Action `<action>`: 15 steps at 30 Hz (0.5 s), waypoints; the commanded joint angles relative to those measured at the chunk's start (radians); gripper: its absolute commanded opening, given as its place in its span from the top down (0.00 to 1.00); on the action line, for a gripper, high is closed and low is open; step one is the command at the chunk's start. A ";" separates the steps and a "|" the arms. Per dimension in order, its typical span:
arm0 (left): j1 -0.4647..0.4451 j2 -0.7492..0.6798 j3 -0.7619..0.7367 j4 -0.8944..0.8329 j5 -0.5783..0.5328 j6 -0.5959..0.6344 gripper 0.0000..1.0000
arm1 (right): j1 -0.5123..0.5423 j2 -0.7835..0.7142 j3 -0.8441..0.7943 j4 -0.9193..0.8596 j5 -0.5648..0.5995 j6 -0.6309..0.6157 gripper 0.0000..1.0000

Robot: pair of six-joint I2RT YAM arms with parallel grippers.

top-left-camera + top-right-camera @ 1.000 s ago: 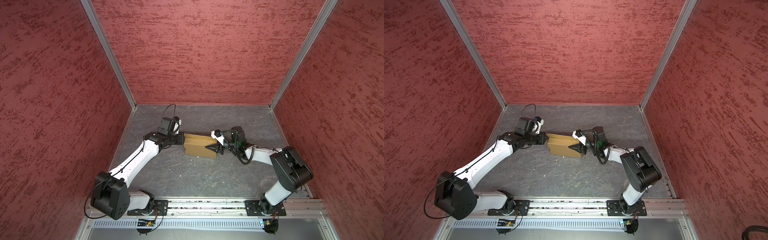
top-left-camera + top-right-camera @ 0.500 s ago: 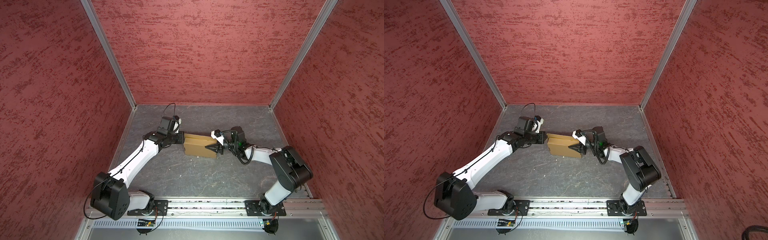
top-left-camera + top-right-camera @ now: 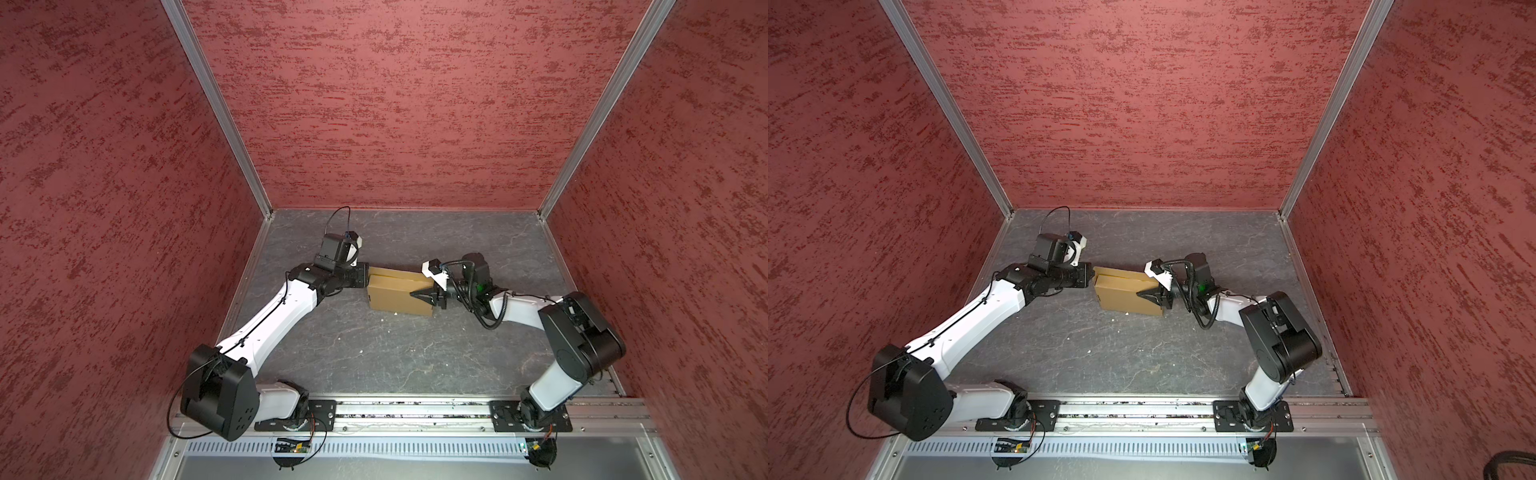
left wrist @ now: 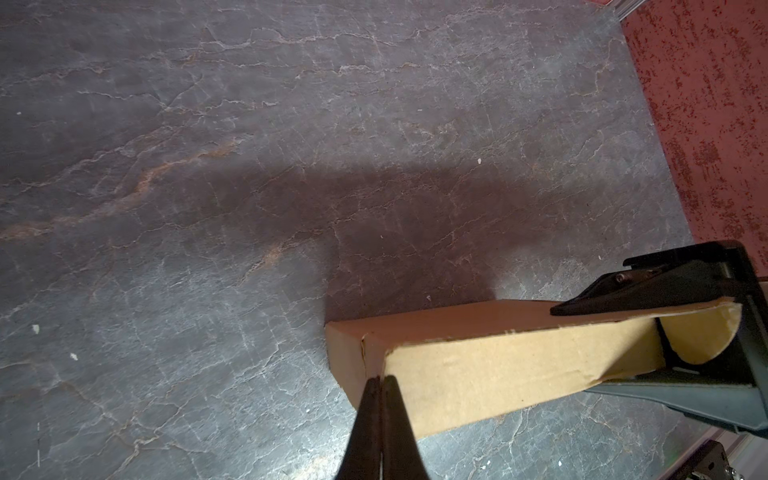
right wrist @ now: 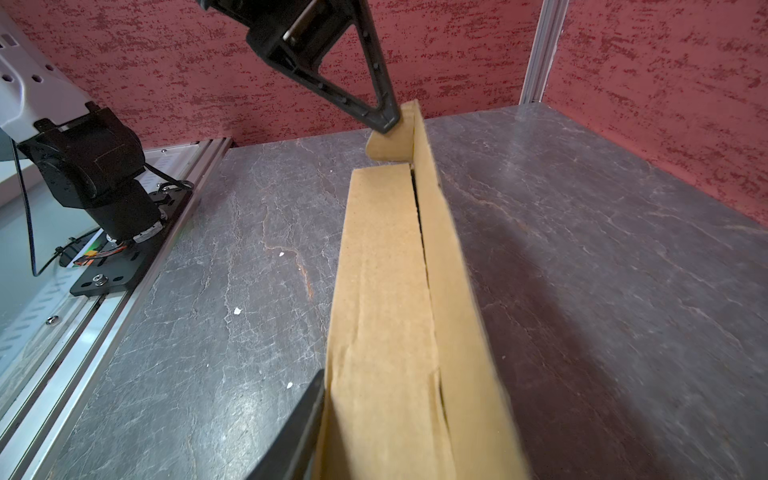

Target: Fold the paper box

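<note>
Colleague: Two grippers on it, or just one? And where is it sitting?

Me: Both. I see the paper box (image 3: 399, 296) standing on its long narrow side on the grey slate-look tabletop (image 3: 395, 361), folded into a tall, narrow shape, tan and unprinted. The base rail (image 3: 415, 409) is well to the near side of the box, and the red back wall (image 3: 395, 124) is well beyond it.

Colleague: Left side?

Me: My left gripper (image 3: 367, 279) is at the box's left end with its jaws pressed together, no gap between them. In the left wrist view the joined tips sit right on the box's end corner. From the right wrist view the tip touches a small rounded flap (image 5: 390, 149) standing at that end. Whether any cardboard is pinched I cannot tell.

Colleague: And the right?

Me: My right gripper (image 3: 415, 296) is at the box's right end, jaws partway apart with the box's end between them. One finger (image 4: 623, 296) lies against the near upright face and the other lies against the opposite face, so it is gripping the box. Along the box's top I see a narrow dark slit (image 5: 422, 249) between two long panels that are not flush.
</note>
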 commanded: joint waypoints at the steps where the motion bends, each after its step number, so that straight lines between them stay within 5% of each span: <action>1: -0.012 -0.029 -0.019 0.054 -0.008 -0.018 1.00 | 0.008 0.021 0.018 0.005 0.005 0.003 0.80; 15: -0.026 -0.031 -0.060 0.090 -0.020 -0.053 1.00 | 0.009 0.024 0.014 0.012 0.005 0.009 0.81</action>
